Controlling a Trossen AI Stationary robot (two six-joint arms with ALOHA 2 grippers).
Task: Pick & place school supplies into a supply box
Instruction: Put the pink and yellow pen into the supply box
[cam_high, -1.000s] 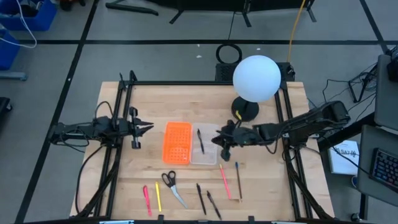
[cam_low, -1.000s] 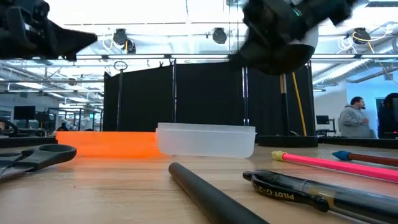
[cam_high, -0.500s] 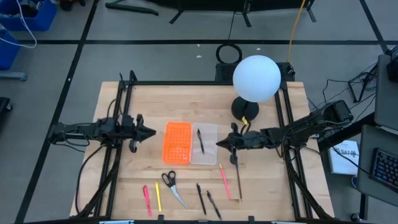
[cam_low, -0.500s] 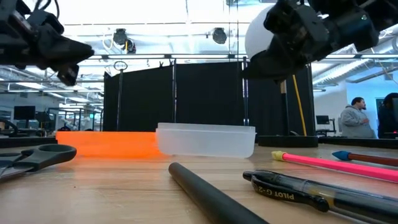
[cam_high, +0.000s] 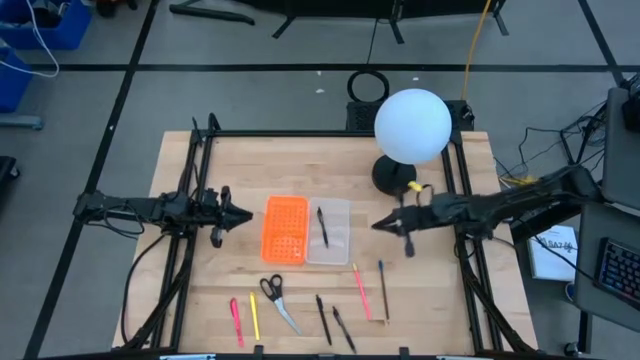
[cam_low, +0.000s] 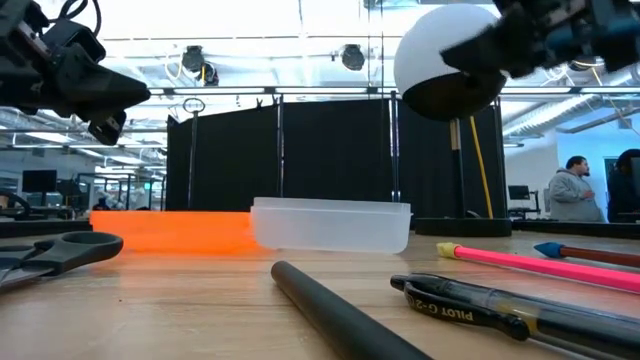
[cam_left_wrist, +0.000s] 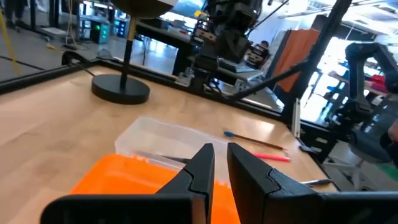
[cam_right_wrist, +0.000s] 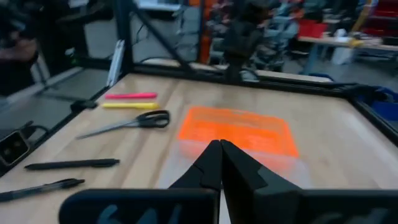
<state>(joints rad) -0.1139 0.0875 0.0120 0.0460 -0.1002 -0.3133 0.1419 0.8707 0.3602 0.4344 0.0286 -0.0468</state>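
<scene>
Orange-and-clear supply box (cam_high: 306, 231) sits mid wooden counter (cam_high: 430, 290), one black pen (cam_high: 322, 225) inside clear half. Scissors (cam_high: 277, 299), pink, yellow, black pens lie near front edge. Right end effector (cam_high: 378, 224) hangs just beside box, fingers together, holding nothing. Left end effector (cam_high: 245, 214) hangs on other side, fingers slightly apart, holding nothing.

1. We see a pale wooden surface (cam_high: 300, 160) with a smooth, matt grain.
2. The small plastic supply box (cam_high: 306, 231) pairs a translucent, frosted whitish tray with a glossy orange grid-textured half.
3. The silver metal scissors (cam_high: 277, 298) have smooth black plastic handles.
4. The white globe lamp (cam_high: 412, 125) looks matt.
</scene>
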